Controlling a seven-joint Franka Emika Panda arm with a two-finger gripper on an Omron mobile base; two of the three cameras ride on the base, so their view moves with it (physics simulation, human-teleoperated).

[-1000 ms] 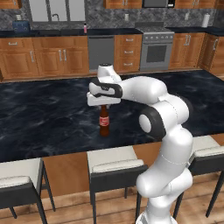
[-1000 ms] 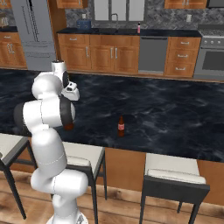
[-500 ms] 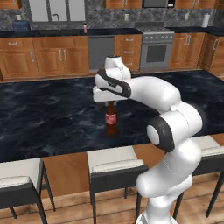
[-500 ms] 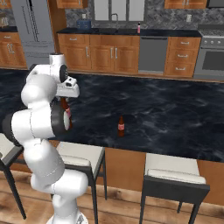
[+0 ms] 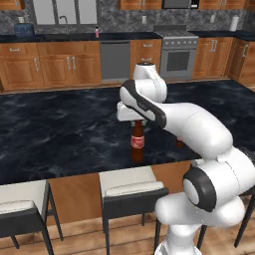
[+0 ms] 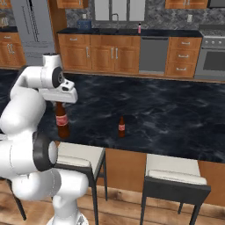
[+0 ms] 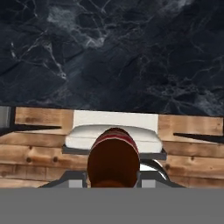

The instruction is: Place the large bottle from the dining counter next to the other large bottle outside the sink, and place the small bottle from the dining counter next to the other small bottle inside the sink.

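My gripper (image 5: pixel 137 119) is shut on the neck of the large bottle (image 5: pixel 137 142), a tall dark-brown one with a red label. It stays upright past the dining counter's front edge, over a stool. The right base view has the same bottle (image 6: pixel 62 121) under the gripper (image 6: pixel 59 102). From the hand view I look down on the large bottle's top (image 7: pixel 113 162). The small bottle (image 6: pixel 121 126) stands on the counter to its right, half hidden by my arm in the left base view (image 5: pixel 179 143). The other large bottle (image 5: pixel 97 32), pale pink, stands on the far worktop by the sink's tap (image 5: pixel 63 22).
Stools with pale cushions (image 5: pixel 132 187) (image 6: pixel 176 173) stand along the counter's near side, one right under the held bottle (image 7: pixel 113 133). Wood cabinets, a dishwasher (image 5: pixel 115 60) and an oven (image 5: pixel 174 57) line the far wall. A floor aisle separates the island from them.
My arm has swung with the large bottle along the counter, rightward in the left base view and past the front edge. The small bottle and the cameras have not moved.
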